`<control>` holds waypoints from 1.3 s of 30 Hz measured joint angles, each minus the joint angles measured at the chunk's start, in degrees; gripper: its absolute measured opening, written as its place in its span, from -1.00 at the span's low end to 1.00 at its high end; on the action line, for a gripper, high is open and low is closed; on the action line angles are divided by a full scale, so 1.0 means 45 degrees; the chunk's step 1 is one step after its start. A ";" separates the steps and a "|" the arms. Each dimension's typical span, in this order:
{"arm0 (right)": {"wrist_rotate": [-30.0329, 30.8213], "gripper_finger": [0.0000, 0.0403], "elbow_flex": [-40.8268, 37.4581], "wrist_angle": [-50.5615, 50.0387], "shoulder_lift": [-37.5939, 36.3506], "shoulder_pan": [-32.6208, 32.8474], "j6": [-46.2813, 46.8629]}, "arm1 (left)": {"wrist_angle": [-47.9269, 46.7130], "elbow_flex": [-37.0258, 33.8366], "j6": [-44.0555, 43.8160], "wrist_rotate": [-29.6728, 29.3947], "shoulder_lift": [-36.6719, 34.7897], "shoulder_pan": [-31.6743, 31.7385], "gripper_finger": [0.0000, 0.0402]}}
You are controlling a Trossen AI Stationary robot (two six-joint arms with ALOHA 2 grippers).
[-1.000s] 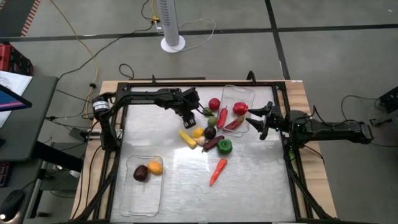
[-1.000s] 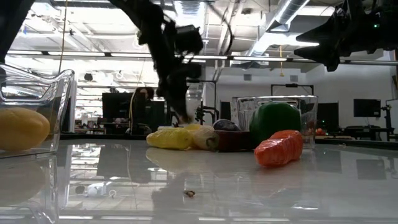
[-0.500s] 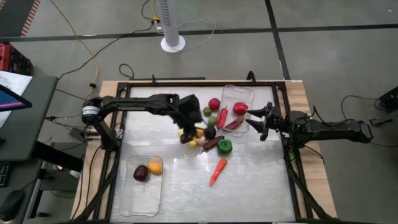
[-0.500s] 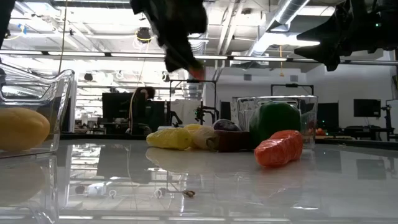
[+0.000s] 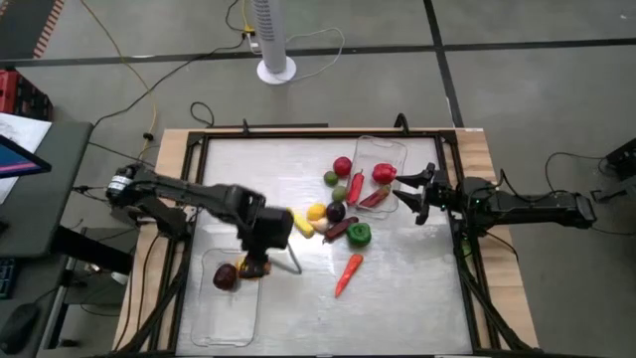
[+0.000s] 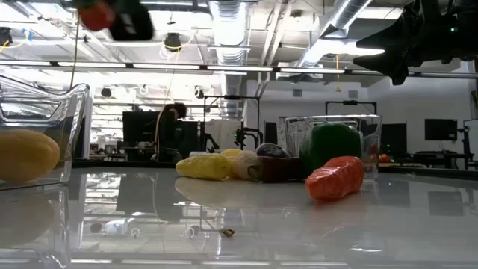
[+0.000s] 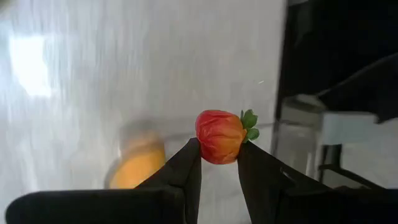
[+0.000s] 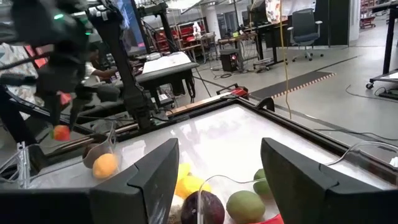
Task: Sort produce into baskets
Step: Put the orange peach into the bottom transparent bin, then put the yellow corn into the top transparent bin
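My left gripper (image 5: 255,263) is shut on a small red piece with green leaves (image 7: 219,135), above the clear basket (image 5: 221,316) at the near left. That basket holds a dark purple piece (image 5: 225,276) and an orange piece (image 7: 137,163). The held red piece also shows in the low view (image 6: 95,15). My right gripper (image 5: 407,194) is open and empty beside the far-right basket (image 5: 381,149), which holds a red pepper (image 5: 384,173). Loose produce lies mid-table: yellow pieces (image 5: 302,223), a green pepper (image 5: 359,234), a carrot (image 5: 348,273). My left gripper pinches the red piece by its two opposite sides (image 7: 204,148) between the free ends of its two fingers. The fingers come from above, pointing down. The piece is lifted clear above the basket, its green leaves (image 7: 250,122) turned to one side.
A red tomato (image 5: 342,165), two green pieces (image 5: 340,193), a red chili (image 5: 355,187) and dark purple pieces (image 5: 336,212) lie between the baskets. A black frame (image 5: 298,136) runs round the table. Bare tabletop lies at the near right (image 5: 417,298).
My left gripper has gone from the produce pile toward the table's near left, rising, and now stands over the near-left basket. It has carried the small red piece along, lifted clear. My right gripper has kept still.
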 joint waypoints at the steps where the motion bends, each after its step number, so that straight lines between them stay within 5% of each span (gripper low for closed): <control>1: 0.0000 0.27 0.0002 0.0000 0.0000 0.0000 -0.0006 | -0.0177 0.0000 -0.0509 -0.0402 0.0000 -0.0359 -0.59; 8: 0.0031 0.27 0.0002 0.0065 0.0000 -0.0044 -0.0199 | -0.1168 0.0000 -0.3441 -0.1479 0.0000 -0.2103 -0.59; 18: 0.0039 0.27 -0.0001 0.0734 0.0000 -0.0039 -0.0736 | -0.2636 -0.0241 -0.5192 -0.3411 0.0063 -0.2521 -0.54; 30: 0.0071 0.27 -0.0003 0.0772 0.0000 -0.0039 -0.0860 | -0.2200 -0.1163 -0.4633 -0.3359 0.0073 -0.1958 -0.01; 39: 0.0097 0.27 0.0001 0.0750 0.0024 -0.0039 -0.0562 | -0.0759 -0.0879 -0.2068 -0.5897 0.0202 -0.0368 0.04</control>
